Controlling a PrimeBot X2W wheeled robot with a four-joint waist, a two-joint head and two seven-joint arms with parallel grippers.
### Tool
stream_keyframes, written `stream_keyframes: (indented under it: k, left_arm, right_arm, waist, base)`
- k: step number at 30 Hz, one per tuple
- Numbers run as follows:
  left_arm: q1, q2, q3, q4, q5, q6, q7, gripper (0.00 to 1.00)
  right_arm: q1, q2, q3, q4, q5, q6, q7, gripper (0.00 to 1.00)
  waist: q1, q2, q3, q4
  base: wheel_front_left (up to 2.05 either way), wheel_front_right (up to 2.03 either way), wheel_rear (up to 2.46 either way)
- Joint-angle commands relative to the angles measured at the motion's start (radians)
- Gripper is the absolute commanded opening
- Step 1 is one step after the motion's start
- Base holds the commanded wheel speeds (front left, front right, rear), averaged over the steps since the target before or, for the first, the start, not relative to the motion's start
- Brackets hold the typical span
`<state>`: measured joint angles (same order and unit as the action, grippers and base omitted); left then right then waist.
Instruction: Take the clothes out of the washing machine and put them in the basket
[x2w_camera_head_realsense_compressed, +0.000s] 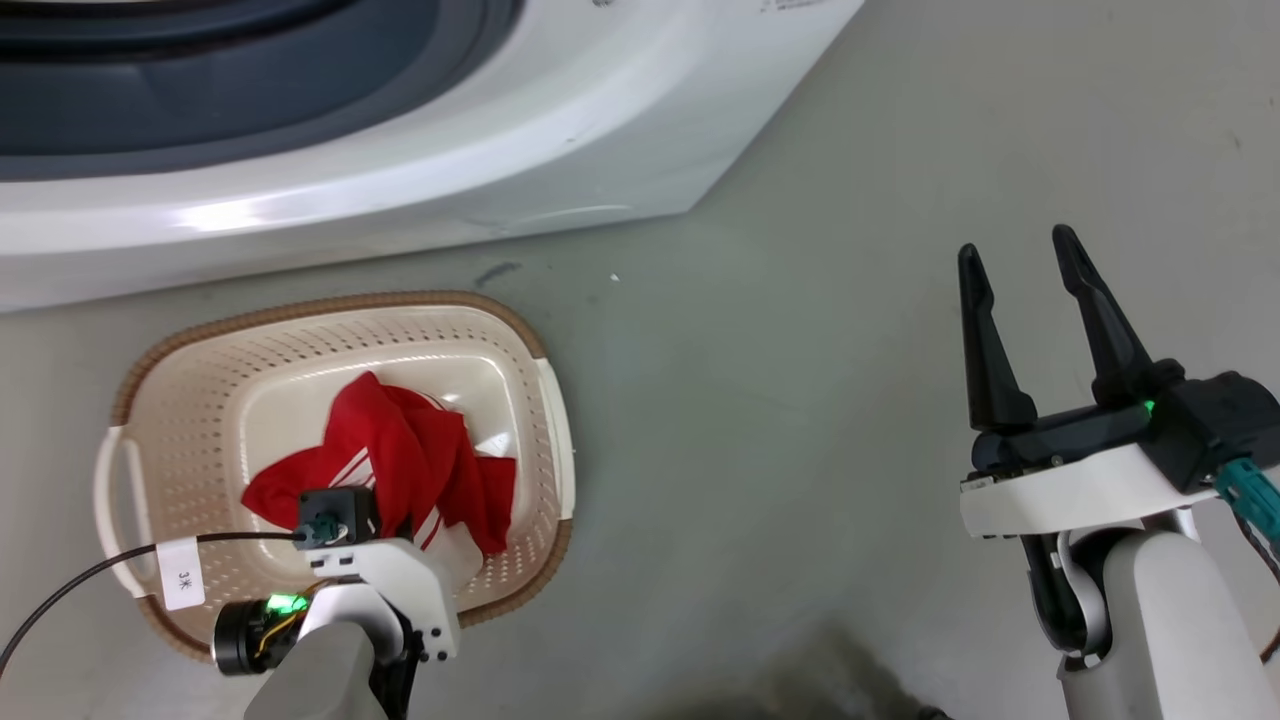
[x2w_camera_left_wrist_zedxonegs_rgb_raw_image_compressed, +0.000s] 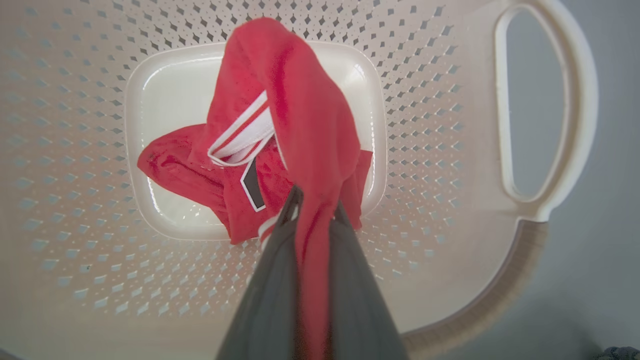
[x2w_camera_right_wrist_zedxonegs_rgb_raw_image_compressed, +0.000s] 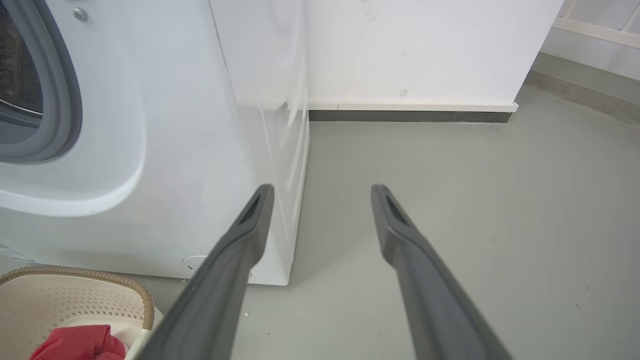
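A bright red, soft jersey-like garment with white trim (x2w_camera_head_realsense_compressed: 400, 460) lies heaped in the bottom of a low cream perforated plastic basket with a brown woven-look rim (x2w_camera_head_realsense_compressed: 330, 300), just in front of a large white front-loading washing machine (x2w_camera_head_realsense_compressed: 400, 180). The left gripper (x2w_camera_left_wrist_zedxonegs_rgb_raw_image_compressed: 312, 200) reaches down into the basket, pinching a fold of the garment. The right gripper (x2w_camera_head_realsense_compressed: 1017, 242) hovers well apart, spread and empty. Best handling: open the left gripper wide, then rise straight up so no cloth snags or trails over the rim.
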<state>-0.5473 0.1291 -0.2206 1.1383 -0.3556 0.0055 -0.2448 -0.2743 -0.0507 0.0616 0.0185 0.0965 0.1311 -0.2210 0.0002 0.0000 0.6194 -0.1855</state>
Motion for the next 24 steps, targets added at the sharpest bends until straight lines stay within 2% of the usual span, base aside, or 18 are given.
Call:
stream_keyframes:
  k: [1,10,11,12,13,14,15,18,24]
  left_arm:
    - [-0.014,0.002,0.004,0.027,-0.008,-0.007,-0.004,0.00]
    - [-0.049,-0.011,-0.001,0.126,-0.024,-0.016,0.027,0.00]
    - [-0.051,-0.011,-0.003,0.130,-0.025,-0.019,0.030,0.04]
    - [-0.052,-0.012,-0.002,0.133,-0.030,-0.021,0.036,0.13]
    - [-0.049,-0.017,-0.005,0.138,-0.034,-0.020,0.048,0.40]
    - [-0.046,-0.020,-0.006,0.140,-0.035,-0.022,0.052,0.92]
    - [-0.041,-0.022,-0.007,0.141,-0.037,-0.024,0.055,1.00]
    - [-0.027,-0.024,-0.007,0.144,-0.043,-0.028,0.049,1.00]
    - [0.019,-0.037,0.011,0.147,-0.074,-0.039,0.016,1.00]
  right_arm:
    - [-0.022,0.001,0.006,0.005,0.007,-0.001,-0.010,1.00]
    - [-0.039,0.001,0.009,0.028,0.011,-0.001,-0.026,1.00]
    - [-0.040,0.001,0.008,0.030,0.010,-0.001,-0.027,1.00]
    - [-0.041,0.001,0.007,0.033,0.009,-0.001,-0.028,1.00]
    - [-0.045,0.001,0.008,0.040,0.005,-0.001,-0.028,1.00]
    - [-0.046,0.001,0.007,0.043,0.003,-0.001,-0.029,1.00]
    - [-0.044,0.001,0.006,0.046,0.002,-0.001,-0.030,1.00]
    - [-0.037,0.001,0.004,0.054,-0.001,-0.001,-0.032,1.00]
    - [0.000,0.001,-0.006,0.081,-0.006,-0.001,-0.034,1.00]
  waist:
    - [-0.0002,0.0000,0.032,-0.023]
    - [-0.0002,0.0000,0.065,-0.033]
    - [-0.0002,0.0000,0.064,-0.031]
    - [-0.0002,0.0000,0.062,-0.030]
    - [-0.0002,0.0000,0.052,-0.025]
    - [-0.0002,0.0000,0.043,-0.023]
    - [-0.0002,0.0000,0.031,-0.019]
    - [-0.0002,0.0000,0.000,-0.012]
    - [-0.0002,0.0000,-0.129,0.017]
  base:
    - [0.00,0.00,0.00]
    - [0.00,0.00,0.00]
    - [0.00,0.00,0.00]
    - [0.00,0.00,0.00]
    - [0.00,0.00,0.00]
    - [0.00,0.00,0.00]
    - [0.00,0.00,0.00]
    - [0.00,0.00,0.00]
    - [0.00,0.00,0.00]
